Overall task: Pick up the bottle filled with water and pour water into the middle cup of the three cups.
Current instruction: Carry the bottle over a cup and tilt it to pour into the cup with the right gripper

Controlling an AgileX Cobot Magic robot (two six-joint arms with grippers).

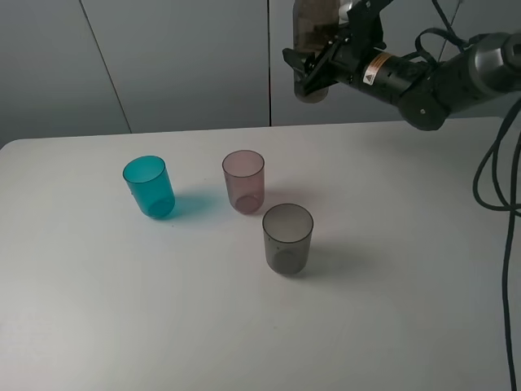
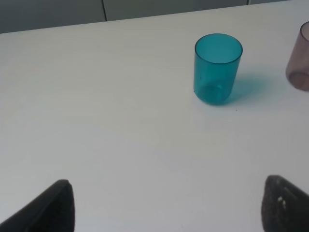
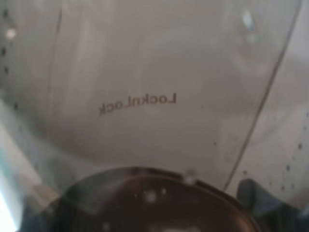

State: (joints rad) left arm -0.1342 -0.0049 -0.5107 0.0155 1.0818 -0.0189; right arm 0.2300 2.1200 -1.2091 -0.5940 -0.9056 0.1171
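Note:
The smoky bottle (image 1: 312, 32) hangs high above the table's back edge, its top cut off by the frame, with my right gripper (image 1: 324, 63) shut on its lower part. In the right wrist view the bottle (image 3: 145, 96) fills the picture, with droplets on its wall. Three cups stand on the table: teal (image 1: 149, 186) at the left, the pale pink middle cup (image 1: 243, 181), and smoky grey (image 1: 287, 238) nearest the front. The bottle is behind and to the right of the pink cup. My left gripper (image 2: 169, 208) is open over bare table, with the teal cup (image 2: 217, 67) and the pink cup's edge (image 2: 299, 63) ahead.
The white table (image 1: 98, 309) has bare surface in front of and left of the cups. Black cables (image 1: 501, 179) hang down at the right edge. A grey panelled wall (image 1: 179, 57) stands behind the table.

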